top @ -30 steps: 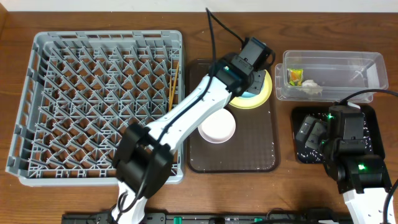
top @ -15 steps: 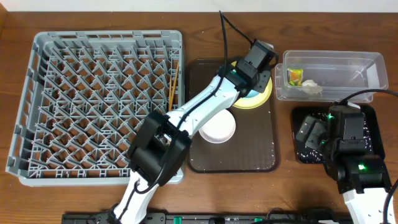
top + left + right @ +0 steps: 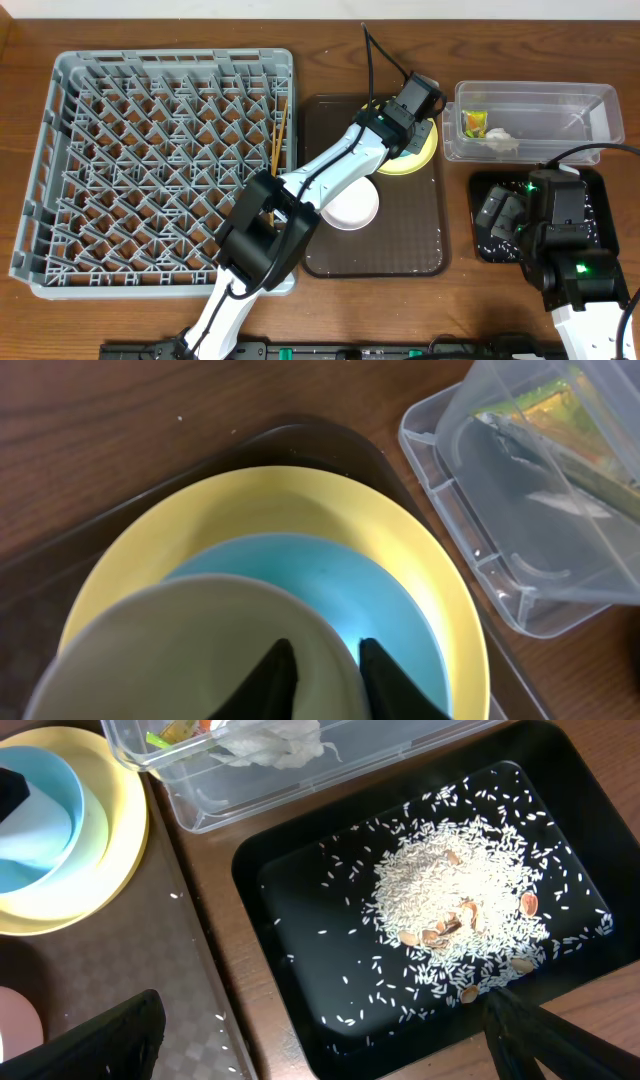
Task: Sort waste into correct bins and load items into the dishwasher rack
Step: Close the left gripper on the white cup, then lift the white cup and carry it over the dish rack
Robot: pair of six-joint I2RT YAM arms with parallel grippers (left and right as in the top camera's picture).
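Note:
In the left wrist view my left gripper (image 3: pixel 322 650) straddles the wall of the small white cup (image 3: pixel 180 650), one finger inside and one outside, shut on it. The cup stands in the light blue dish (image 3: pixel 330 575), which rests on the yellow plate (image 3: pixel 280 500). A white bowl (image 3: pixel 350 205) sits on the brown tray (image 3: pixel 400 250). Chopsticks (image 3: pixel 277 135) lie in the grey rack (image 3: pixel 150 160). The clear tub (image 3: pixel 535 120) holds the wrapper (image 3: pixel 472 122) and the tissue (image 3: pixel 500 140). My right gripper (image 3: pixel 320 1040) hangs open over the black tray (image 3: pixel 300 880), which holds rice scraps (image 3: pixel 450 900).
The left arm stretches diagonally from the table's front edge over the rack's right side and the brown tray. The right arm covers most of the black tray in the overhead view. Bare wooden table shows between the trays.
The left gripper's jaws have narrowed onto the cup's wall, and the left wrist has shifted slightly right. The right arm has not moved.

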